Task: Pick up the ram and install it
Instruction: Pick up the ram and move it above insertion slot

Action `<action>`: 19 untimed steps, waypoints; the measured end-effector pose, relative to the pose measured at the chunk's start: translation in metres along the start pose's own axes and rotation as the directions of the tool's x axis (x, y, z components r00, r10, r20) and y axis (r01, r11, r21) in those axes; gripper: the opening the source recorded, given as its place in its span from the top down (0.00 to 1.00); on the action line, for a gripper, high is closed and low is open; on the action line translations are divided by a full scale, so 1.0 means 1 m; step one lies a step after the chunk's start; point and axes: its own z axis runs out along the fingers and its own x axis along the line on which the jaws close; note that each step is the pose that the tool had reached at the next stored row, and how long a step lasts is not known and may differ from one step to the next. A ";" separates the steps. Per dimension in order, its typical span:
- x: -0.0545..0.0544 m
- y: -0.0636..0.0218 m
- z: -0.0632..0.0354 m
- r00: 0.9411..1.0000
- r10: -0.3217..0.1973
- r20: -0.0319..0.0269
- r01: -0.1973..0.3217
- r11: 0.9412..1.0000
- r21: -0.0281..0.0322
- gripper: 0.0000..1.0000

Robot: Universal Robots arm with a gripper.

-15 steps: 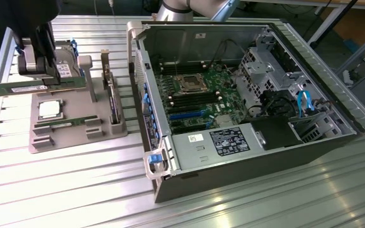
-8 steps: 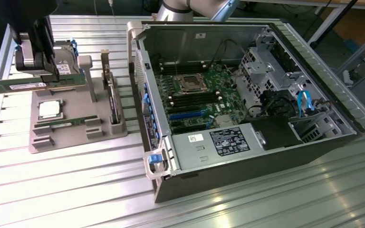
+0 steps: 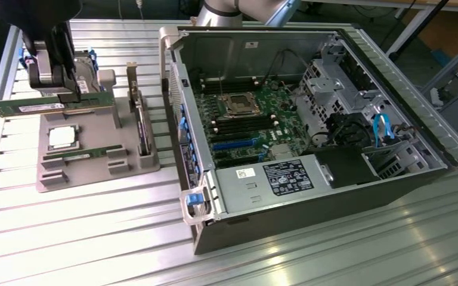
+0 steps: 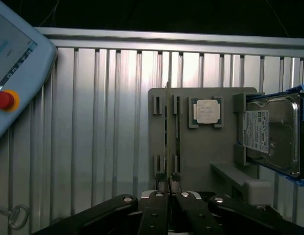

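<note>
Nearly shut, the gripper (image 3: 73,95) clamps the ram (image 3: 22,108) along its upper edge, holding it lengthwise over the grey tray (image 3: 86,174) on the bench (image 3: 93,238); a second stick (image 3: 78,154) lies in that tray; the open computer case (image 3: 293,196) stands just beside it.
</note>
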 end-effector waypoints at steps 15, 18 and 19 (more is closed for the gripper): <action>0.001 -0.0364 -0.0016 1.000 0.000 0.000 0.000 1.000 0.000 0.88; 0.001 -0.0449 -0.0019 1.000 0.000 0.000 0.000 1.000 0.000 0.88; 0.002 -0.0479 -0.0020 1.000 0.000 0.000 0.000 1.000 0.000 0.88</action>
